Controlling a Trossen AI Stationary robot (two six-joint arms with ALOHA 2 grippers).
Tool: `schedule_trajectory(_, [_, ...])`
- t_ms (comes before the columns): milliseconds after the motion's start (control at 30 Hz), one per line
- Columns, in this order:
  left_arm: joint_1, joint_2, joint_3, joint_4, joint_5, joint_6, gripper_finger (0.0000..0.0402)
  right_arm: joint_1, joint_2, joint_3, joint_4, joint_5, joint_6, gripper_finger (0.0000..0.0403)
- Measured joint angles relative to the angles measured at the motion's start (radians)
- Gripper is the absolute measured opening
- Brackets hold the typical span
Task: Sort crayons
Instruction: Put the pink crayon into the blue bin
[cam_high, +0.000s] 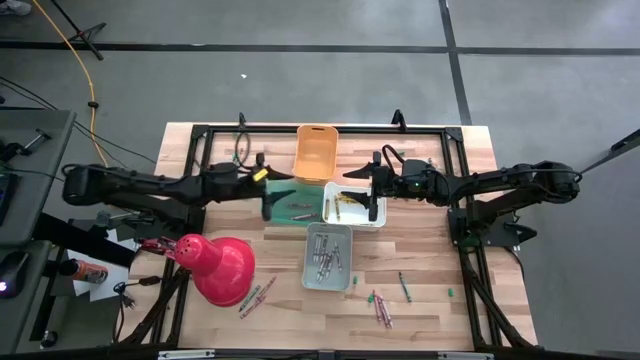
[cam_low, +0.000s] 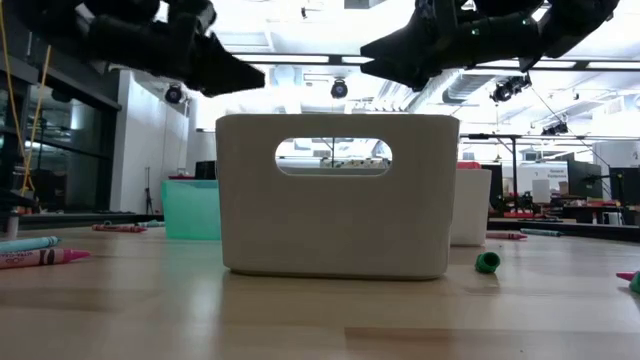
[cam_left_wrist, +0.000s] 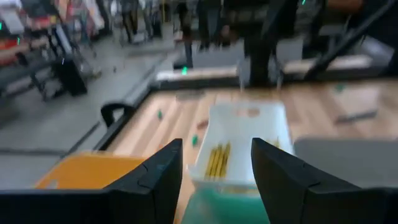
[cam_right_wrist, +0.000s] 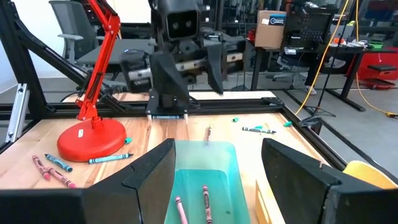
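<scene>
The grey bin (cam_low: 337, 195) stands closest to the low camera, its handle slot facing out; from above it (cam_high: 328, 256) holds a heap of grey crayons (cam_high: 325, 255). It serves as the landmark here.

The wooden table (cam_high: 430, 250) carries everything. To the left of the grey bin sits a red desk lamp (cam_high: 222, 268), its round base (cam_right_wrist: 92, 139) on the wood. Both dark arms reach inward on the far side of the grey bin. The left gripper (cam_high: 281, 182) hangs over the teal bin (cam_high: 292, 205), its fingers (cam_left_wrist: 158, 171) spread apart and holding nothing. The right gripper (cam_high: 352, 182) hangs over the white bin (cam_high: 355, 205), fingers (cam_right_wrist: 149, 171) also wide apart and empty.

Beyond those two, farthest from the grey bin, is the orange bin (cam_high: 316, 150). The teal bin (cam_right_wrist: 205, 180), far-left of the grey bin, holds two pink crayons (cam_right_wrist: 205, 202). The white bin (cam_left_wrist: 245, 134), just beyond the grey bin and to its right, holds yellow crayons (cam_left_wrist: 217, 160).

Loose crayons (cam_high: 382, 305) lie on the near right of the grey bin, with more (cam_high: 257, 297) to its near left by the lamp. A small green speck (cam_low: 487, 262) lies beside the grey bin's right corner.
</scene>
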Motion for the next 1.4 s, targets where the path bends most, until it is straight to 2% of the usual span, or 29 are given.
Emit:
schedule_trajectory(167, [0.009, -0.011, -0.025, 0.072, 0.071, -0.022, 0.0176, -0.003, 0.000, 0.000, 0.008, 0.000, -0.001, 0.0234])
schedule_trajectory(567, [0.009, -0.012, -0.025, 0.071, 0.074, -0.030, 0.0177, -0.003, -0.001, 0.000, -0.027, 0.051, 0.006, 0.0234])
schedule_trajectory(633, [0.009, -0.012, -0.025, 0.069, 0.074, -0.033, 0.0177, -0.002, -0.016, 0.001, -0.087, 0.153, 0.053, 0.0234])
schedule_trajectory(800, [0.009, -0.011, -0.025, 0.056, 0.074, -0.033, 0.0177, -0.004, -0.100, 0.072, -0.492, 0.675, 0.254, 0.0234])
schedule_trajectory(833, [0.009, -0.011, -0.025, 0.055, 0.074, -0.033, 0.0177, -0.004, -0.115, 0.084, -0.586, 0.749, 0.314, 0.0234])
schedule_trajectory(900, [0.009, -0.011, -0.025, 0.052, 0.074, -0.033, 0.0177, -0.011, -0.138, 0.095, -0.757, 0.821, 0.436, 0.0234])
schedule_trajectory(967, [0.009, -0.011, -0.025, 0.051, 0.074, -0.033, 0.0177, -0.035, -0.150, 0.095, -0.917, 0.805, 0.571, 0.0234])
schedule_trajectory(1100, [0.009, -0.011, -0.025, 0.050, 0.073, -0.042, 0.0177, -0.113, -0.145, 0.071, -1.165, 0.698, 0.770, 0.0234])
schedule_trajectory(1200, [0.008, -0.011, -0.025, 0.055, 0.073, -0.056, 0.0177, -0.181, -0.144, 0.047, -1.252, 0.536, 0.776, 0.0234])
schedule_trajectory(1300, [0.008, -0.011, -0.025, 0.064, 0.073, -0.056, 0.0177, -0.240, -0.144, 0.017, -1.249, 0.335, 0.704, 0.0234])
schedule_trajectory(1400, [0.008, -0.011, -0.025, 0.064, 0.073, -0.056, 0.0177, -0.277, -0.144, -0.009, -1.212, 0.223, 0.642, 0.0234])
